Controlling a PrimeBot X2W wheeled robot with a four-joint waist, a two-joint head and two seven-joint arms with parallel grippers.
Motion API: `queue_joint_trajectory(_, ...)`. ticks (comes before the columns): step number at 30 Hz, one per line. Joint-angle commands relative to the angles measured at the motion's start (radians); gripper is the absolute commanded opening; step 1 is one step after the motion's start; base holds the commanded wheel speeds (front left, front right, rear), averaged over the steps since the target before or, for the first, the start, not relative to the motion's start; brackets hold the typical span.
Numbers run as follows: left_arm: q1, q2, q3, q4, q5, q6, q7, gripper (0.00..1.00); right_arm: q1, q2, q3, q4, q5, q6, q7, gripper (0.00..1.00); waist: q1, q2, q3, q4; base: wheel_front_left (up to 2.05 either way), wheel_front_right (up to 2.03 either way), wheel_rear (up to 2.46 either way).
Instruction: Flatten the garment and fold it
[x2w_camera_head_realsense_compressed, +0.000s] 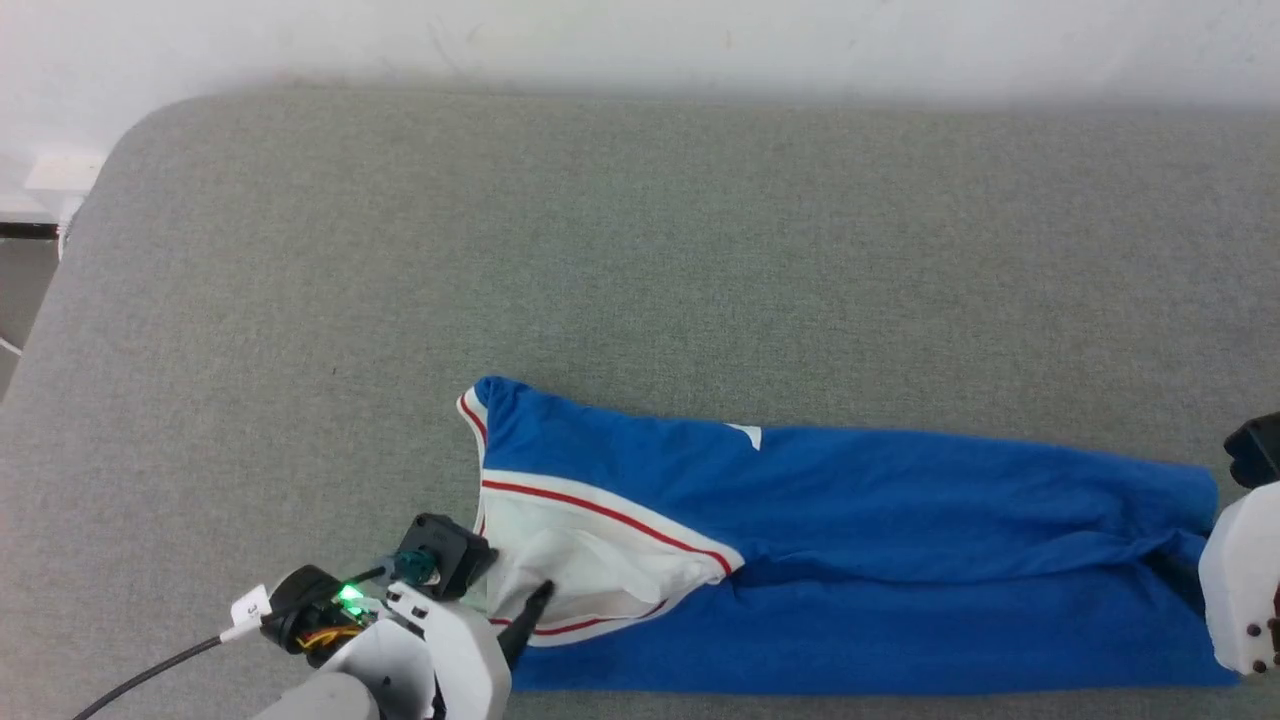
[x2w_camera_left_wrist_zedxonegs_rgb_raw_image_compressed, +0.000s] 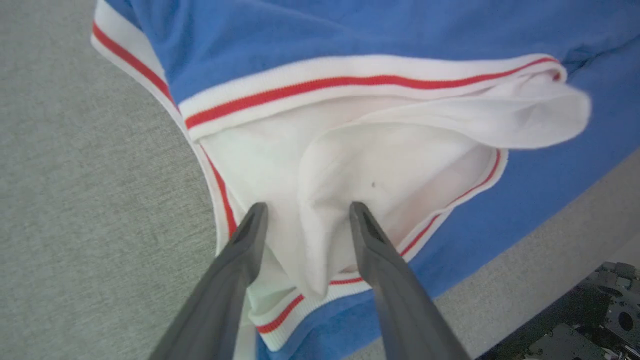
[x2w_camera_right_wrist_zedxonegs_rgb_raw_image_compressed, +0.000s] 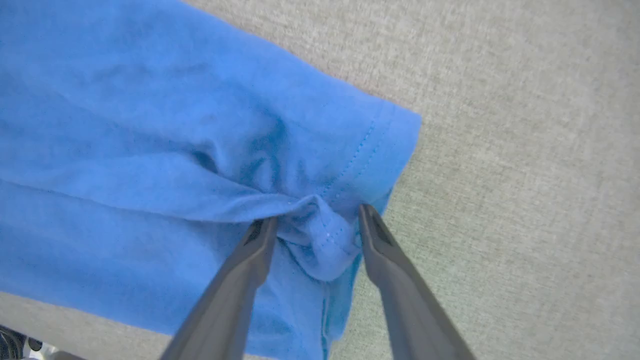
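Observation:
The garment (x2w_camera_head_realsense_compressed: 850, 520) lies folded into a long blue band across the near part of the grey cushion, its white red-striped neckline (x2w_camera_head_realsense_compressed: 580, 560) at the left end. My left gripper (x2w_camera_head_realsense_compressed: 535, 600) stands open over that neckline (x2w_camera_left_wrist_zedxonegs_rgb_raw_image_compressed: 390, 165), and a loose white fold rises between its fingers (x2w_camera_left_wrist_zedxonegs_rgb_raw_image_compressed: 250, 235). My right gripper (x2w_camera_head_realsense_compressed: 1215, 580) is at the hem end on the right, open. A bunched pucker of blue hem (x2w_camera_right_wrist_zedxonegs_rgb_raw_image_compressed: 320, 240) sits between its fingertips (x2w_camera_right_wrist_zedxonegs_rgb_raw_image_compressed: 370, 225), not pinched.
The grey fabric cushion (x2w_camera_head_realsense_compressed: 640, 250) stretches far beyond the garment, up to a white wall (x2w_camera_head_realsense_compressed: 640, 40). Its rounded left corner (x2w_camera_head_realsense_compressed: 110, 170) drops off toward the floor. The garment's near edge lies close to the cushion's front edge (x2w_camera_head_realsense_compressed: 800, 705).

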Motion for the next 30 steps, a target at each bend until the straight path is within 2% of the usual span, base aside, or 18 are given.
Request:
queue_joint_trajectory(1,-0.012,-0.005,0.004,0.007,0.002,-0.008,-0.016,1.00,0.004,0.012,-0.005,-0.007,0.010,-0.001,-0.009,1.00,0.0000,0.0000,-0.014,0.000,0.00,0.00,0.00)
queue_joint_trajectory(3,-0.007,-0.013,0.019,0.008,-0.010,-0.011,-0.049,1.00,0.003,0.021,-0.021,-0.020,0.025,-0.001,-0.021,1.00,0.0000,0.0000,-0.031,-0.001,0.00,0.00,0.00)
queue_joint_trajectory(6,0.019,-0.040,0.075,-0.001,-0.078,-0.008,-0.120,1.00,0.008,0.073,-0.076,-0.034,0.092,-0.001,-0.019,1.00,0.0000,0.0000,-0.062,-0.002,0.00,0.00,0.00)
queue_joint_trajectory(9,0.037,-0.041,0.122,0.001,-0.089,0.012,-0.201,1.00,0.015,0.116,-0.132,-0.069,0.130,-0.001,-0.020,1.00,0.0000,0.0000,-0.092,0.000,0.00,0.00,0.00)
queue_joint_trajectory(14,0.086,-0.074,0.188,-0.006,-0.110,0.046,-0.348,1.00,0.063,0.161,-0.222,-0.107,0.096,-0.001,-0.054,1.00,0.0000,0.0000,-0.132,0.014,0.00,0.00,0.00)
queue_joint_trajectory(18,0.139,-0.116,0.255,-0.014,-0.107,0.086,-0.443,1.00,0.110,0.233,-0.293,-0.113,0.039,-0.001,-0.079,1.00,0.0000,0.0000,-0.150,0.022,0.00,0.00,0.00)
queue_joint_trajectory(20,0.166,-0.140,0.297,-0.024,-0.069,0.107,-0.458,1.00,0.130,0.279,-0.342,-0.107,0.003,-0.001,-0.090,1.00,0.0000,0.0000,-0.152,0.027,0.00,0.00,0.00)
queue_joint_trajectory(24,0.230,-0.226,0.442,-0.106,0.098,0.129,-0.461,1.00,0.157,0.374,-0.448,-0.094,-0.075,-0.001,-0.108,1.00,0.0000,0.0000,-0.150,0.037,0.00,0.00,0.00)
queue_joint_trajectory(27,0.296,-0.293,0.546,-0.167,0.236,0.112,-0.461,1.00,0.161,0.430,-0.513,-0.084,-0.129,-0.001,-0.113,1.00,0.0000,0.0000,-0.144,0.042,0.00,0.00,0.00)
queue_joint_trajectory(30,0.351,-0.327,0.599,-0.192,0.374,0.074,-0.461,1.00,0.160,0.473,-0.559,-0.071,-0.175,-0.001,-0.103,1.00,0.0000,0.0000,-0.137,0.045,0.00,0.00,0.00)
